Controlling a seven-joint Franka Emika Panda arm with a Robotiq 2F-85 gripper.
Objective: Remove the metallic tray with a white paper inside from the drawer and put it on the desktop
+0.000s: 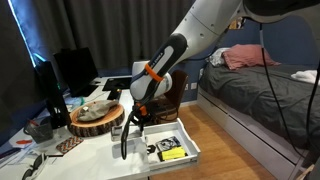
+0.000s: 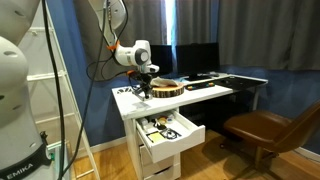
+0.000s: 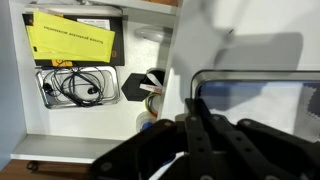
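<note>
The metallic tray point(image 3: 250, 76) has a dark rim, and the white paper point(image 3: 258, 108) lies inside it. It fills the right of the wrist view. My gripper point(image 3: 193, 106) is shut on the tray's near rim. In an exterior view the gripper point(image 1: 130, 124) holds the tray point(image 1: 125, 146) tilted, edge-on, by the front edge of the desktop point(image 1: 100, 146), beside the open drawer point(image 1: 187, 152). Whether the tray touches the desktop point(image 3: 200, 40) I cannot tell. The gripper point(image 2: 146, 88) also shows above the drawer point(image 2: 178, 140).
The drawer floor point(image 3: 30, 130) holds a yellow-and-black item point(image 3: 72, 40) and coiled cables point(image 3: 70, 86). A round wooden slab point(image 1: 97, 118) stands on the desk close to the gripper. Monitors point(image 1: 75, 68) stand behind. A bed point(image 1: 260, 90) and a chair point(image 2: 265, 130) are nearby.
</note>
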